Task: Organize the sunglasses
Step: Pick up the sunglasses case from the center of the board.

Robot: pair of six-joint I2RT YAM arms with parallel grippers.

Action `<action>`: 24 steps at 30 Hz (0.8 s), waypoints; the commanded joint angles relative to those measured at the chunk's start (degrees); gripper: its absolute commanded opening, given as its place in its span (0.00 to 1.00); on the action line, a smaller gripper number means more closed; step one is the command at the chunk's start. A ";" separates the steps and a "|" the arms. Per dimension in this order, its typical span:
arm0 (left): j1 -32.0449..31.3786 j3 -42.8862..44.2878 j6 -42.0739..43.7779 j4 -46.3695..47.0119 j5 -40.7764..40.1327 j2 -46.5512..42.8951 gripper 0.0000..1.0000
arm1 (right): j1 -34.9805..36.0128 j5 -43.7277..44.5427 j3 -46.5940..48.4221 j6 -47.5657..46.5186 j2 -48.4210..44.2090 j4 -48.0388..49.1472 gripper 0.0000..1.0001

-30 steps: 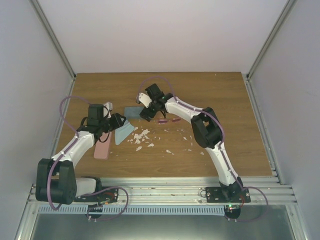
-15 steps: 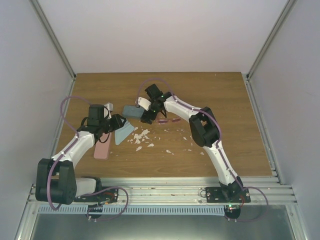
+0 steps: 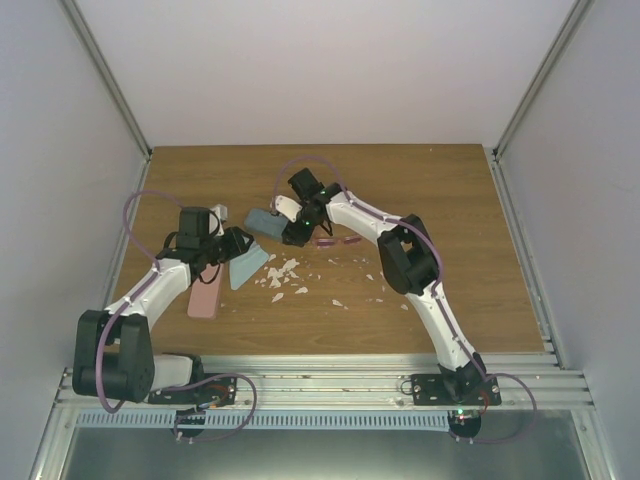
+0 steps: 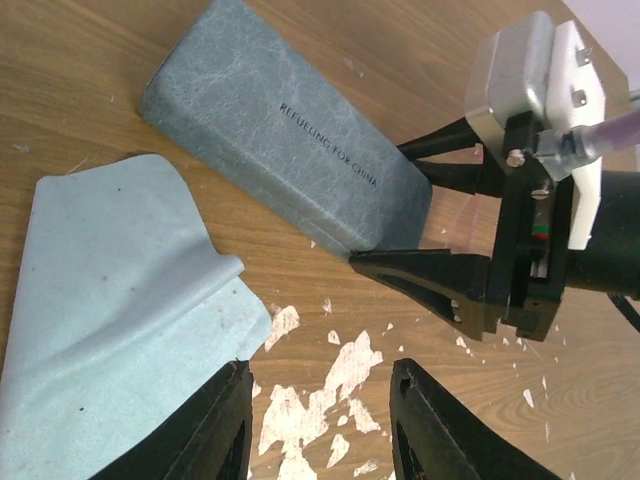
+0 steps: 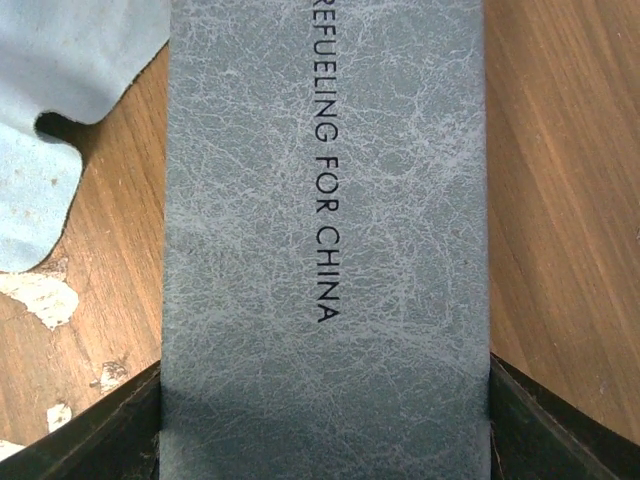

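Note:
The pink-framed sunglasses [image 3: 336,240] lie on the wooden table just right of my right gripper [image 3: 291,231]. The dark sunglasses are not in view. My right gripper [image 5: 325,400] straddles one end of the blue-grey case [image 5: 325,200], with a finger against each long side. The case also shows in the top view [image 3: 263,221] and the left wrist view [image 4: 285,160]. My left gripper [image 3: 236,243] is open and empty [image 4: 320,400], low over the table beside a light blue cloth [image 4: 110,290].
A pink case [image 3: 205,295] lies under the left forearm. The light blue cloth [image 3: 246,268] lies between the two cases. White flakes [image 3: 284,275] are scattered on the wood. Grey walls close in the table [image 3: 450,200] on the left, the right and the back.
My right gripper has closed in on the blue-grey case. My left arm has shifted slightly. The blue-grey case has turned; the pink case, cloth and pink sunglasses have stayed put.

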 commanded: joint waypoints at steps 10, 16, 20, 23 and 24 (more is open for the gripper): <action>-0.81 2.32 0.80 1.41 -0.18 0.11 0.40 | 1.36 6.14 2.41 -0.45 3.34 -1.67 0.85; -0.80 3.61 1.28 0.19 -0.93 0.28 0.40 | 1.40 6.21 4.19 0.02 4.20 -1.76 0.65; -0.80 4.11 1.32 -0.36 -1.65 -0.37 0.40 | 1.28 8.38 3.35 3.04 1.80 1.25 0.57; -0.80 4.07 1.26 -0.57 -2.03 -1.11 0.40 | 1.14 10.98 -0.67 6.38 -3.15 7.26 0.54; -0.76 4.05 1.22 -0.60 -2.27 -1.40 0.40 | 0.88 12.18 -2.61 7.91 -5.32 9.86 0.54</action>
